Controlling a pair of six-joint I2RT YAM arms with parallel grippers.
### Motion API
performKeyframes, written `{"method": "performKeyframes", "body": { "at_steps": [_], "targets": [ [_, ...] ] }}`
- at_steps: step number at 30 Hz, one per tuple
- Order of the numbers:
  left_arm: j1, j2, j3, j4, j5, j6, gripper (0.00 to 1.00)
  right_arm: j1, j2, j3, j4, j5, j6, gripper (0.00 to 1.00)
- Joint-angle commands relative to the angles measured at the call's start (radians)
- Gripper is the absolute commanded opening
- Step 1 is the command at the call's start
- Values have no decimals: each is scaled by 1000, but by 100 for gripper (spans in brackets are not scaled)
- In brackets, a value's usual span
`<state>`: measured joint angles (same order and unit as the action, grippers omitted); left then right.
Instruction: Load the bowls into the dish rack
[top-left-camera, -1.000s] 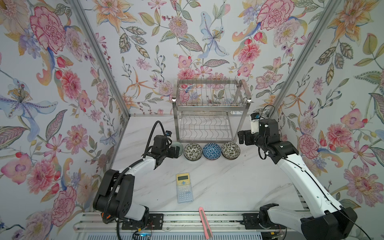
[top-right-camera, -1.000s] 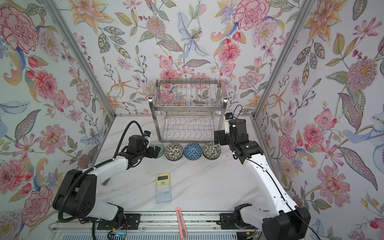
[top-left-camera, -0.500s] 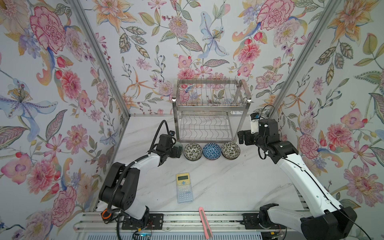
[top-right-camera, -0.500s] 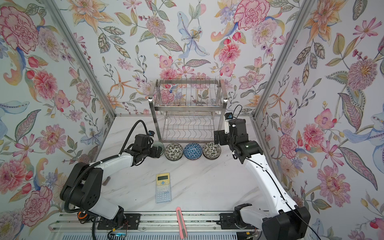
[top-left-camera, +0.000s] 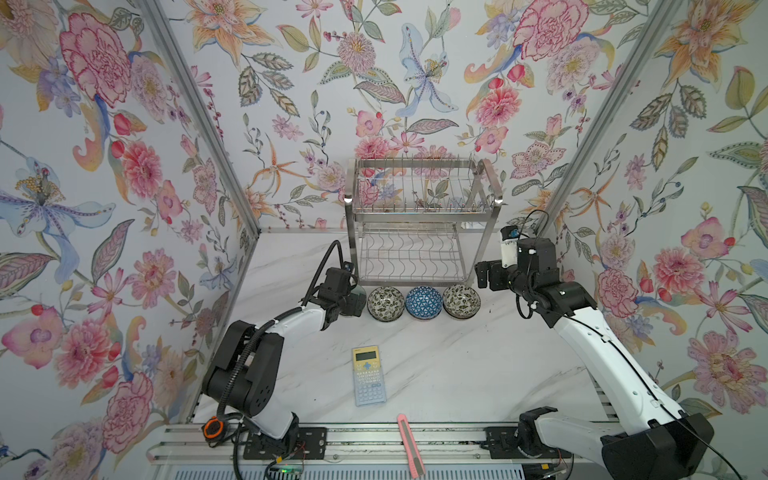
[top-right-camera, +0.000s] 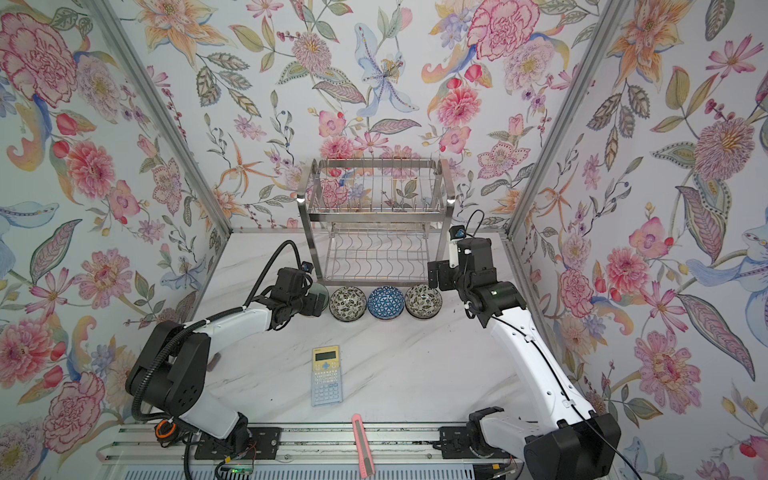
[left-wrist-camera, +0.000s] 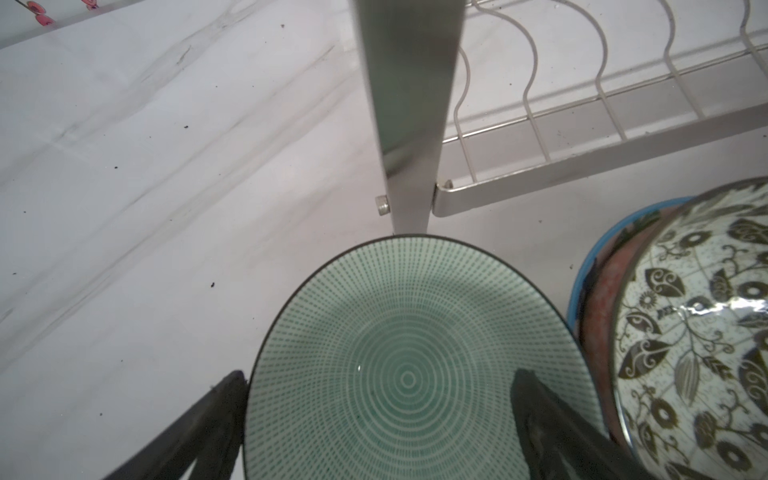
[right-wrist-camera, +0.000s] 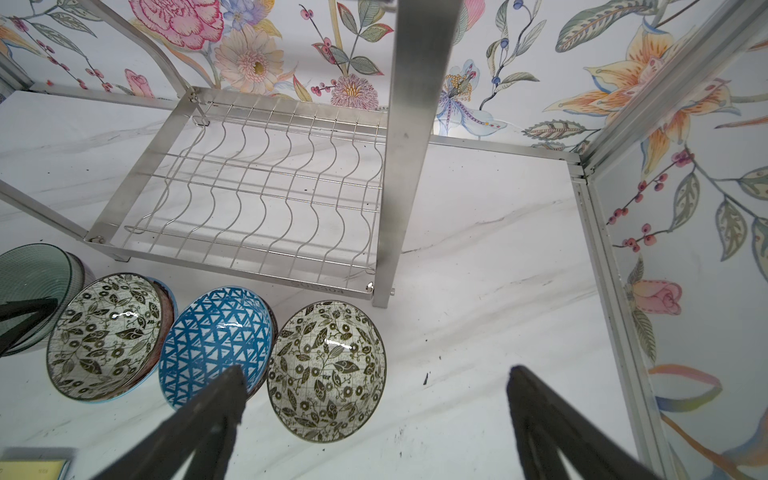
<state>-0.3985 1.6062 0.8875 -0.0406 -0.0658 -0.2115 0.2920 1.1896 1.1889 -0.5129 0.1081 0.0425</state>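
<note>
My left gripper stands wide astride the rim of the green bowl, which sits just beside the dish rack leg. I should pinch squarely, then lift clear of that leg. The right gripper hangs wide, empty.

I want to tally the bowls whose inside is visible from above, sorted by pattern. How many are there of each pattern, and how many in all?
1 green ringed bowl
2 black-and-white floral bowls
1 blue triangle bowl
Total: 4
</note>
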Motion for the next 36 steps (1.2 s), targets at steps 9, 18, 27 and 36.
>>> {"method": "performKeyframes", "body": {
  "at_steps": [9, 18, 27, 36],
  "targets": [
    [9, 10, 3, 2, -14, 13, 96, 0, -2, -17, -3, -8, 14, 99],
    [42, 10, -15, 26, 39, -6, 69, 1, -3, -19, -3, -8, 15, 99],
    [65, 3, -22, 20, 37, -3, 46, 0, -2, -20, -4, -8, 15, 99],
    [71, -3, -23, 6, 20, 1, 26, 0, 0, -18, -3, -8, 16, 99]
  ]
}}
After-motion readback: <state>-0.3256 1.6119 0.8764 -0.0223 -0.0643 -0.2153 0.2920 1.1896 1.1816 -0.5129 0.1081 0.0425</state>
